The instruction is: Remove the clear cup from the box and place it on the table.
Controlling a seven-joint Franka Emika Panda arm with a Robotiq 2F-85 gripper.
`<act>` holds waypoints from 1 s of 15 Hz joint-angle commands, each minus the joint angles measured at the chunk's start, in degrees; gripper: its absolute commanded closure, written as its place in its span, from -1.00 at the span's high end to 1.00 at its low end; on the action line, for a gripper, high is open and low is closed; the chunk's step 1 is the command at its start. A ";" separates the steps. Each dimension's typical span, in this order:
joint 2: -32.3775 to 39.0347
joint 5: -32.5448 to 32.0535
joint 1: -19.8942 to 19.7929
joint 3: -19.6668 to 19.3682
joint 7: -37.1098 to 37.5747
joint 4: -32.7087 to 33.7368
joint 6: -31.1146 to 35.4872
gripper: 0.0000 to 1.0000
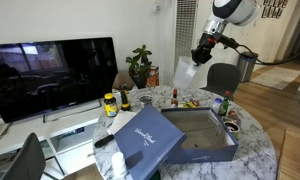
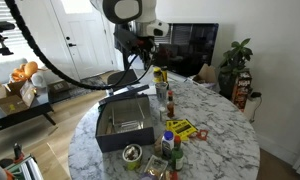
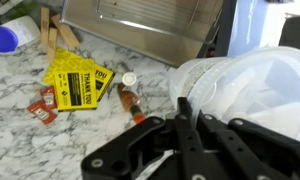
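Your gripper (image 1: 195,60) holds the small translucent plastic cup (image 1: 187,72) in the air, above and behind the large flat navy-blue box (image 1: 205,150) in an exterior view. The box lies open on the round marble-look table (image 1: 255,140), its separate lid (image 1: 140,135) leaning against its left edge. In the wrist view, a yellow printed packet (image 3: 78,80) lies on the table beside the box, with a small bottle (image 3: 129,95) between it and the cup.
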 commanded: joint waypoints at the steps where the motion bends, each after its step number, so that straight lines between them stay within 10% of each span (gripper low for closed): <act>1: 5.01 1.90 -2.72 -3.34 2.69 6.82 3.82 -0.98; 7: 14.81 -4.99 -3.87 -5.70 16.77 7.31 24.35 -0.98; 12: 15.31 -4.27 -4.32 -5.05 15.34 7.15 24.27 -0.94; 15: 22.84 -6.69 -4.38 -5.26 19.24 15.05 12.75 -0.98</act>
